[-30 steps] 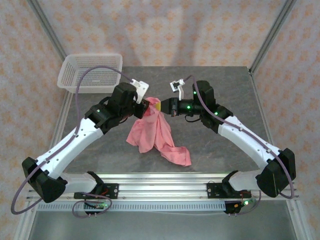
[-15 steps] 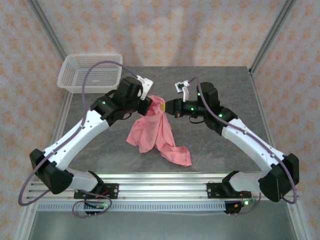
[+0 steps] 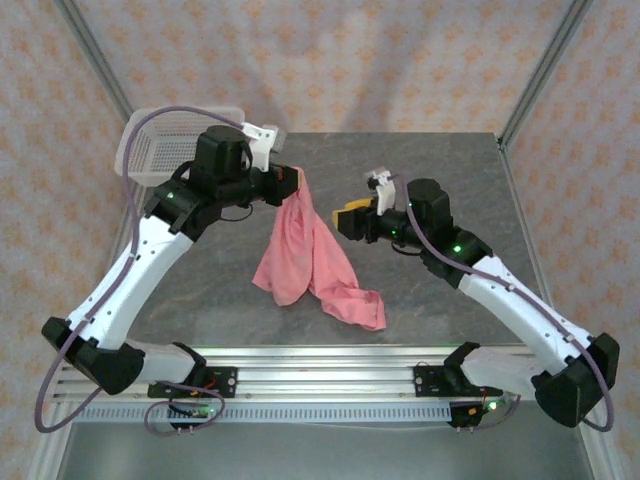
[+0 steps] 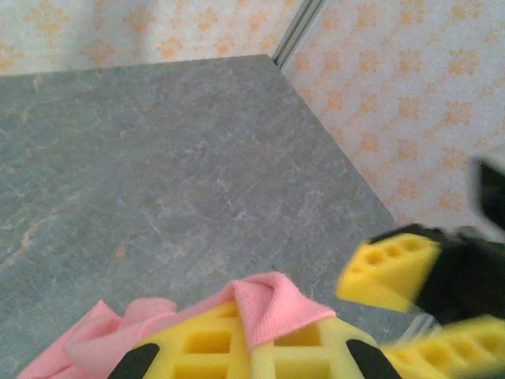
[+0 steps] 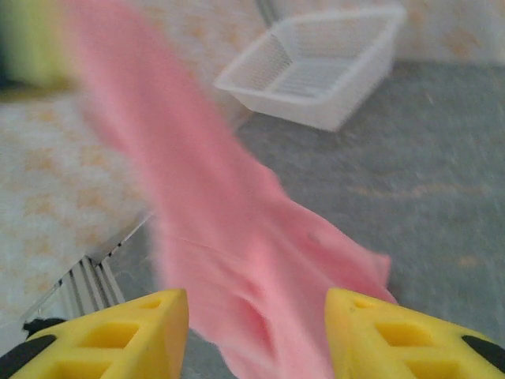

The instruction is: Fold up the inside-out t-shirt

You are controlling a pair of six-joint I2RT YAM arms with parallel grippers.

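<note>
2 robot arms meet over a grey, stone-patterned table [image 3: 470,180]; the left gripper [image 3: 293,181] is clamped tight on a bunched upper edge of the inside-out t-shirt [image 3: 305,250] and holds it raised above the middle of the surface. The garment is plain salmon-pink and soft; it hangs from the grip as a narrow, lengthwise-creased drape that widens downward; its lower part rests crumpled on the table toward the near edge, with 1 tail trailing to the near right. From the left wrist, a small peak of pink knit pokes up between the closed yellow fingers [image 4: 312,357]; the weave looks fine and even, and more cloth is bunched to their left. The right gripper [image 3: 350,217] hovers just beside the hanging cloth without touching it, its jaws parted with nothing between them; from the right wrist its 2 yellow pads [image 5: 118,332] sit wide apart at the bottom of the view, the shirt blurred beyond them. 1 white mesh basket [image 3: 145,150] stands at the table's far left corner, partly behind the left arm; pale wallpaper [image 3: 350,60] with a repeating orange floral motif lines the enclosure.
</note>
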